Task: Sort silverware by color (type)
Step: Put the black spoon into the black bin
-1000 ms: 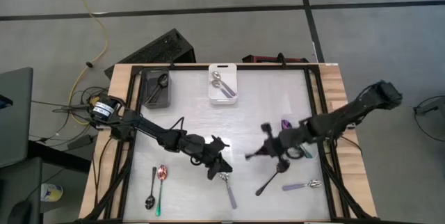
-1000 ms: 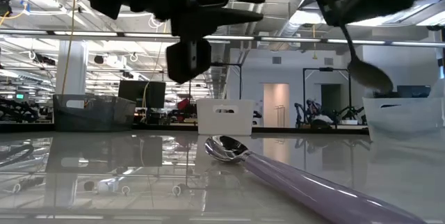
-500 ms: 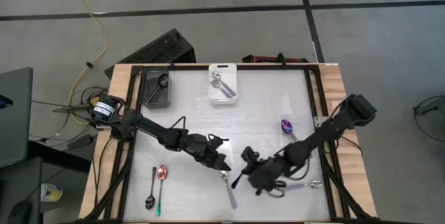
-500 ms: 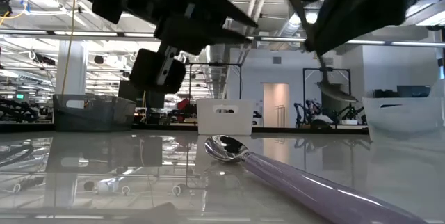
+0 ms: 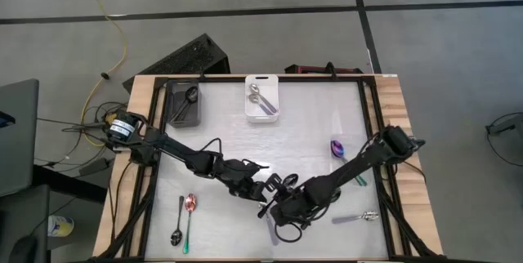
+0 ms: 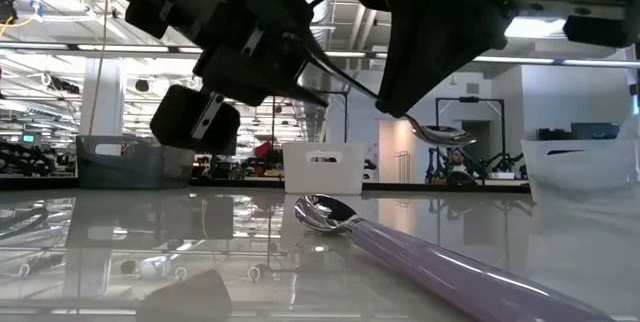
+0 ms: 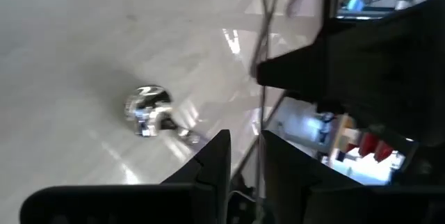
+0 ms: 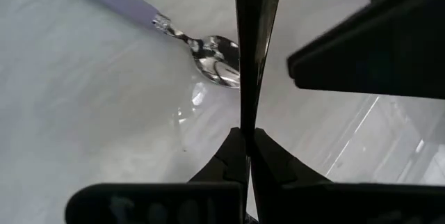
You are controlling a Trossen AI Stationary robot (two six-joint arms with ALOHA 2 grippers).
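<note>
Here slim black spoon [image 8: 249, 50], glossy, pinched by right gripper [image 8: 244, 156].

My desk [image 5: 310, 124] carries a dark bin [image 5: 185, 104] and a white bin [image 5: 263, 98] at its far edge. Well away from the white bin, toward the near edge, lie a lilac-handled spoon [image 5: 269, 225], a black spoon [image 5: 177, 232] beside a rainbow spoon [image 5: 189, 214], and a silver spoon [image 5: 356, 217].

3 bins [image 5: 263, 78], 2 rainbow spoons [image 5: 337, 146]

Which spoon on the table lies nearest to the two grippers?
The silver spoon with the lilac handle, lying directly beneath the grippers near the table's front edge; the other loose spoons lie farther off, left and right.
</note>
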